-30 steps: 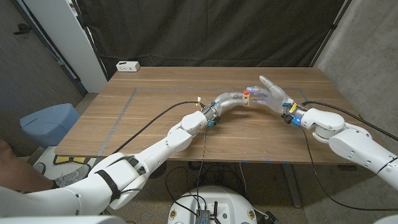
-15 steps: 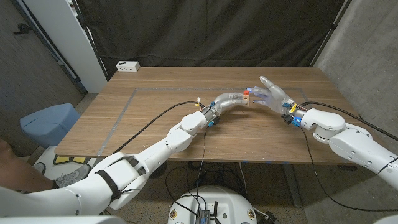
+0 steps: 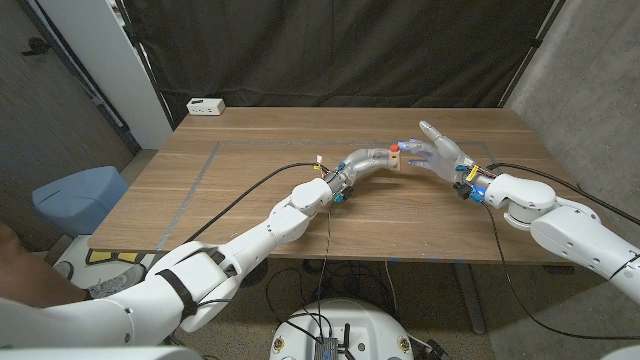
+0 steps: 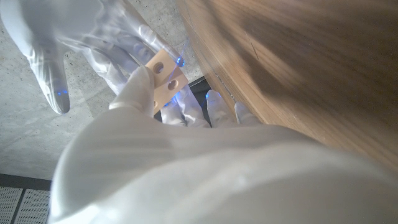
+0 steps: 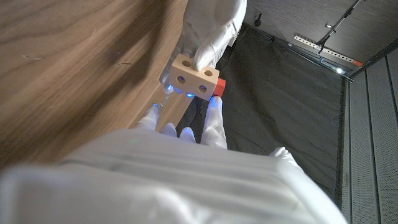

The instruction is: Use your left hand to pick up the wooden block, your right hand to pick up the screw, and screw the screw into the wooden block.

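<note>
Near table edge, cables run along both arms; L hand (image 3: 372,158) & R hand (image 3: 437,152) meet above the table (image 3: 250,190) mid-right, w/ the wooden block (image 3: 398,156) between them. L hand grips the block by its end, block up off the table, two holes showing on its face, a red piece at one end; R hand's fingertips are at the block w/ a thin screw (image 5: 165,98) pinched there, other fingers spread. Far back-left corner: small white box (image 3: 206,105).
</note>
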Motion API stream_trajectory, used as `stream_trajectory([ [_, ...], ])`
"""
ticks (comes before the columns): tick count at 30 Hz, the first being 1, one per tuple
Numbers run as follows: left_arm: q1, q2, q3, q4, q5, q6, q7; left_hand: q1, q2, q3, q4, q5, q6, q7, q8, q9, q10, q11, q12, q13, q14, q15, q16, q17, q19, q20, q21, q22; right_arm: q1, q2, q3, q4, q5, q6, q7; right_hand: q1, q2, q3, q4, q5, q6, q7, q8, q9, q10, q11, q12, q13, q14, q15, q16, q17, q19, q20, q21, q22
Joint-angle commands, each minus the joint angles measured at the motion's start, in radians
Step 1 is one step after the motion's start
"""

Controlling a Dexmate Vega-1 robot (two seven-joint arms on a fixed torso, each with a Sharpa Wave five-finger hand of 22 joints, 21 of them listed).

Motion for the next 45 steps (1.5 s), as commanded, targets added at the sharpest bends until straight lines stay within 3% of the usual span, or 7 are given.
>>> stream_trajectory([
  [1,-0.017,-0.014,-0.002,0.041,-0.006,-0.014,-0.014,0.000,0.011,0.015,0.019,0.007,0.068,0.003,0.020,0.003,-0.001,0.003,0.005,0.002,0.007,-0.042,-0.002,0.002,-0.001,-0.002,0.008,0.002,0.000,0.004,0.003,-0.005,0.004,-0.010,-0.015,0.003,0.010,-0.005,0.003,0.005,0.032,0.008,0.009,0.004,0.021,-0.003,0.009,0.003,-0.043,-0.003,0.006,0.002,0.014,0.002,0.008,0.003],
  [16,-0.031,-0.026,-0.004,0.074,-0.009,-0.028,-0.026,-0.002,0.012,0.016,0.020,0.007,0.067,0.003,0.020,0.004,-0.006,0.004,0.003,0.002,0.006,-0.040,-0.003,0.002,-0.002,-0.001,0.008,0.002,0.026,0.015,-0.014,0.026,0.008,0.012,0.038,0.011,0.012,-0.010,0.004,0.009,0.097,0.025,0.019,0.004,0.068,-0.010,0.014,0.003,-0.016,-0.009,0.012,0.001,0.041,0.000,0.012,0.003],
  [31,-0.043,-0.038,-0.006,0.103,-0.012,-0.040,-0.034,-0.003,0.014,0.016,0.019,0.007,0.060,0.005,0.018,0.004,-0.010,0.003,0.002,0.001,0.003,-0.038,-0.004,0.003,-0.002,0.000,0.008,0.002,0.055,0.032,-0.033,0.073,0.035,0.042,0.121,0.014,0.013,-0.013,0.005,0.011,0.121,0.028,0.021,0.004,0.078,-0.011,0.011,0.003,-0.020,-0.011,0.007,0.001,0.034,0.004,0.006,0.002],
  [45,-0.049,-0.037,-0.011,0.119,-0.012,-0.056,-0.035,-0.002,0.019,0.021,0.020,0.009,0.046,0.005,0.013,0.006,-0.023,0.007,-0.003,0.000,-0.002,-0.033,-0.005,0.002,-0.005,0.005,0.007,0.002,0.031,0.017,-0.011,0.042,0.027,0.029,0.060,0.017,0.015,-0.018,0.009,0.015,0.191,0.039,0.034,0.004,0.119,0.002,0.016,0.004,-0.002,-0.013,0.011,0.001,0.043,-0.001,0.007,0.002],
])
